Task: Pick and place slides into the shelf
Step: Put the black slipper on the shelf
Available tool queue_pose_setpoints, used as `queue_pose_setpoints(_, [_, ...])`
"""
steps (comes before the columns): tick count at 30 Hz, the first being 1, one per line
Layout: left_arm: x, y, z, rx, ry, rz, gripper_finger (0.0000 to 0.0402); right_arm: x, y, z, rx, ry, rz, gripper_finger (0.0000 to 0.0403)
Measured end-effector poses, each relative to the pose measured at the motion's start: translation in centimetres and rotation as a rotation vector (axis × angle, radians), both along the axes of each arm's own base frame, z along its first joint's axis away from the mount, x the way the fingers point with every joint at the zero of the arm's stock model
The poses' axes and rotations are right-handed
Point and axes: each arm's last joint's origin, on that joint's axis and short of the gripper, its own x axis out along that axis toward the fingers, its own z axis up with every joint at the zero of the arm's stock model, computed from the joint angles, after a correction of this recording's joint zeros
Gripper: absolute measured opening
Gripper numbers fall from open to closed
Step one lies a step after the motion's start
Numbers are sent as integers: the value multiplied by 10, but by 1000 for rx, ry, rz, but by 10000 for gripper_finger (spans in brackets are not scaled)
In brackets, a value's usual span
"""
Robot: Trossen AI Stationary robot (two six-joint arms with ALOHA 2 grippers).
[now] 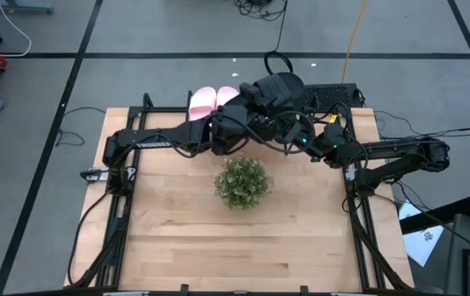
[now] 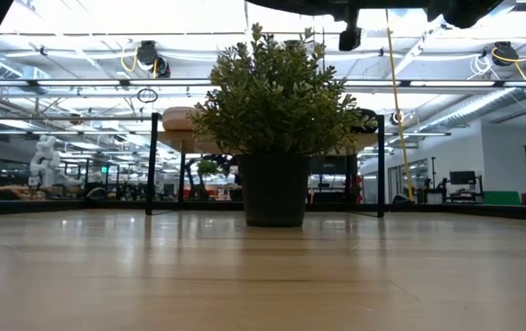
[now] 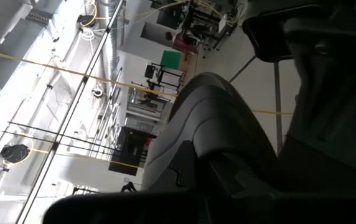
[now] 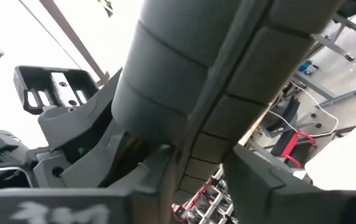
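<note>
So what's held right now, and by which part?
A black slide, sole edge in the right pincer; the left pincer's hold cannot be told.

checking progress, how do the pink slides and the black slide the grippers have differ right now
The pink slides lie side by side on the shelf, free of both arms; the black slide is up in the air between the left gripper and right gripper. The pink pair is pale, the black one matte and dark. Both are open-toe sandals.
</note>
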Motion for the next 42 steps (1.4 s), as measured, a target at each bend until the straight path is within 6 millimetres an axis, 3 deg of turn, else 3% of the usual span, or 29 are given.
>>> queue_pose_setpoints(6, [-1,0,1,-10,-10,2,0,0,0,0,-28,9,-9,47])
queue_pose_setpoints(18, [-3,-2,4,-20,-25,-9,0,-1,1,2,-56,16,10,4])
queue_pose_setpoints(24, [-3,-3,3,-7,-9,-9,0,-1,1,1,-37,10,21,45])
queue_pose_setpoints(35, [-8,-1,6,24,17,53,0,0,2,1,-33,15,60,168])
queue_pose_setpoints(42, [-23,12,16,34,41,174,0,-2,3,5,-34,-13,53,200])
